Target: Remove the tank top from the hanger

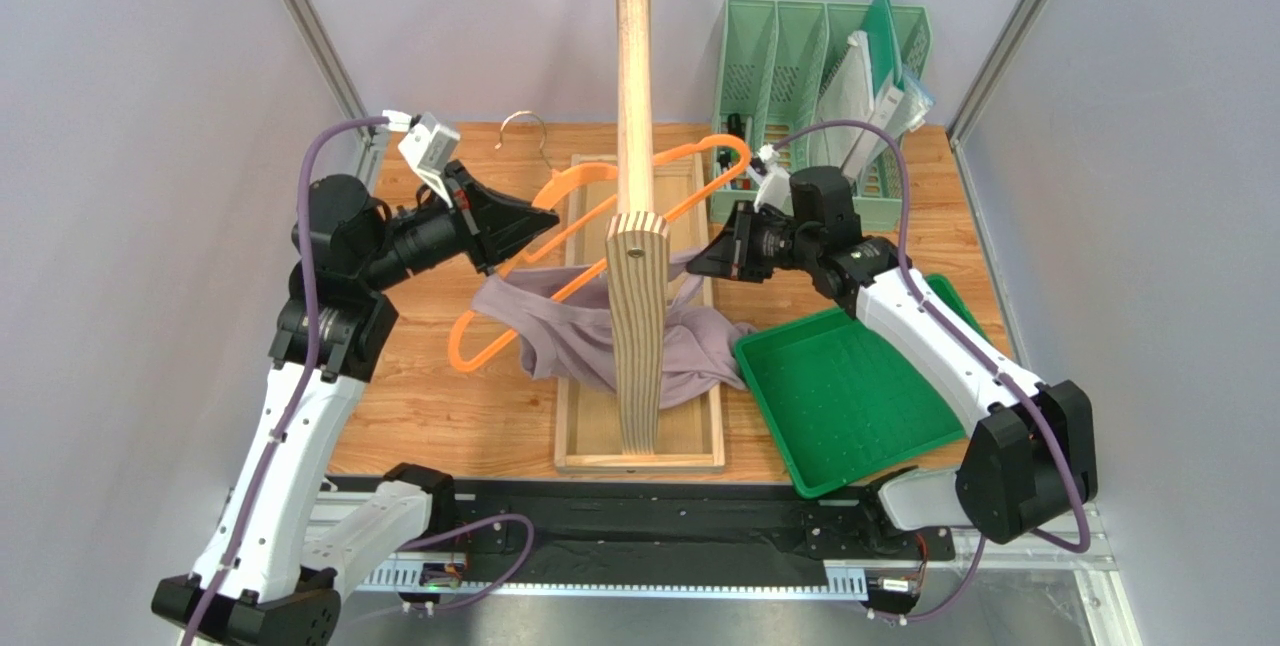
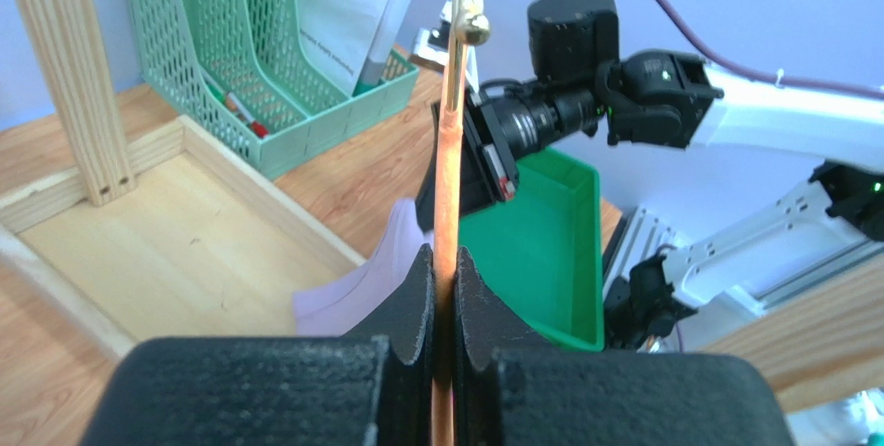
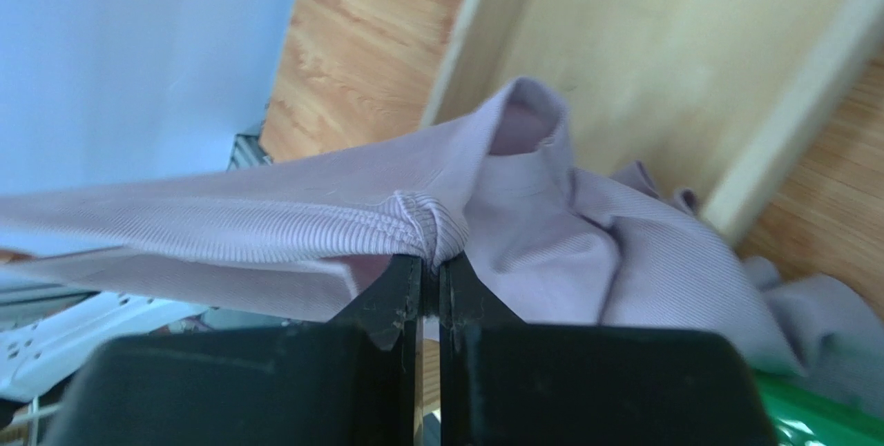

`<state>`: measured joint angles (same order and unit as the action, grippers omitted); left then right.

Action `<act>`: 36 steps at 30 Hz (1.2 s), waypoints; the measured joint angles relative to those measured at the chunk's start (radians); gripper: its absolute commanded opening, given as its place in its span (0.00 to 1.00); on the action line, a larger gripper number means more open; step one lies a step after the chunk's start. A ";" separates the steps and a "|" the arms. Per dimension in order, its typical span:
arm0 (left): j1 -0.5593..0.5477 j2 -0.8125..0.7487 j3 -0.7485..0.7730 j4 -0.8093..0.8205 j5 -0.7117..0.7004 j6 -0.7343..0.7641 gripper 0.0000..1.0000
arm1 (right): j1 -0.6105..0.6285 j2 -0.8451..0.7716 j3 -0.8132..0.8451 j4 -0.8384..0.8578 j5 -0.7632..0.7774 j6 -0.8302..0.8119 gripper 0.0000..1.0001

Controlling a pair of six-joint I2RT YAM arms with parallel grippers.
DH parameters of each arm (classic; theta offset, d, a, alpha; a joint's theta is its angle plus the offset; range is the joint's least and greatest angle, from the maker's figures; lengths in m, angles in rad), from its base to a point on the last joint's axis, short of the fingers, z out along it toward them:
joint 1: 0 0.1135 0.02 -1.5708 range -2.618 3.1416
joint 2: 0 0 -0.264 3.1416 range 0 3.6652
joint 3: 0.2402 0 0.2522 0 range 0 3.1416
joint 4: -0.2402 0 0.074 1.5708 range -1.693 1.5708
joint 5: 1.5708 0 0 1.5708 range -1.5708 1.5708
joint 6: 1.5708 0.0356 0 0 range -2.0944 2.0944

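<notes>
The orange hanger (image 1: 706, 184) lies tilted across the wooden stand, from the front left to the back right. My left gripper (image 1: 544, 223) is shut on one of its thin bars, which runs up between the jaws in the left wrist view (image 2: 448, 177). The lavender-grey tank top (image 1: 579, 328) hangs from the hanger and bunches round the foot of the post. My right gripper (image 1: 697, 264) is shut on a ribbed strap edge of the tank top (image 3: 342, 223) and holds it taut. A gold hook (image 1: 520, 121) shows behind the left arm.
An upright wooden post (image 1: 634, 61) rises from a shallow wooden base frame (image 1: 639, 444) between the arms. A green tray (image 1: 842, 391) lies at the front right under the right arm. A green mesh file organizer (image 1: 796, 61) with papers stands at the back right.
</notes>
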<state>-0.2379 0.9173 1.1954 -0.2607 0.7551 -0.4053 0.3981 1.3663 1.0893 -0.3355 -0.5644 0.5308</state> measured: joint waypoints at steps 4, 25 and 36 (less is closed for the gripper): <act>0.000 0.040 -0.017 0.117 -0.047 -0.098 0.00 | 0.030 -0.025 -0.005 0.067 -0.050 0.026 0.00; 0.002 0.134 -0.124 0.789 -0.829 -0.264 0.00 | 0.129 -0.068 -0.112 0.158 -0.020 0.026 0.00; 0.021 0.308 -0.184 1.325 -0.581 -0.322 0.00 | 0.146 -0.105 -0.169 0.153 0.013 0.011 0.00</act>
<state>-0.2173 1.2255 1.0115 1.0645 0.1745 -0.7277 0.5438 1.2613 0.9203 -0.1825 -0.5518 0.5415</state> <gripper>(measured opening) 0.018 0.017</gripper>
